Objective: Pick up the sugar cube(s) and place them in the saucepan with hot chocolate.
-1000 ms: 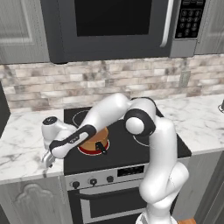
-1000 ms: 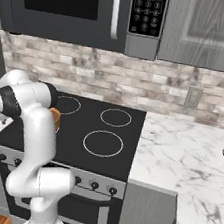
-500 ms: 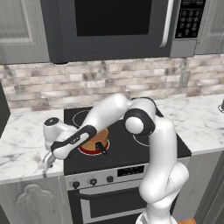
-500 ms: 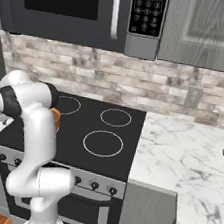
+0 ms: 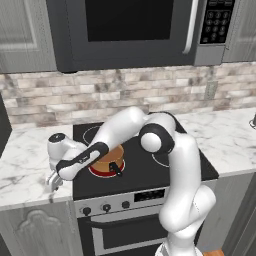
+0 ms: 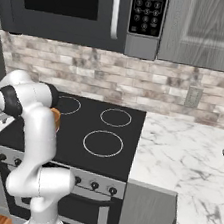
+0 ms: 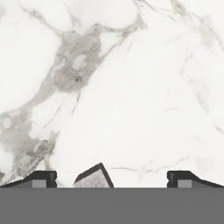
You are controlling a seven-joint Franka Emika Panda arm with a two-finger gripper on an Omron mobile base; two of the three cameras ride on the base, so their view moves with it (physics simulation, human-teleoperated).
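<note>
Hand view: we see our gripper [image 7: 112, 179] with jaws spread wide over the marble counter [image 7: 131, 87], a greyish-white sugar cube [image 7: 93, 177] between its fingertips

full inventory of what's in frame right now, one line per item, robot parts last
sugar cube: 1, greyish white, on the marble between the open jaws
saucepan: 1, copper-orange with black handle, front left burner, partly behind the arm
stove: 1, black, ring burners, knobs on the front
microwave: 1, dark grey, above the stove
counter: white marble, both sides of the stove
backsplash: brick, tan and grey
wall outlet: 1, grey
gripper: 1, jaws open, low over the left counter
</note>
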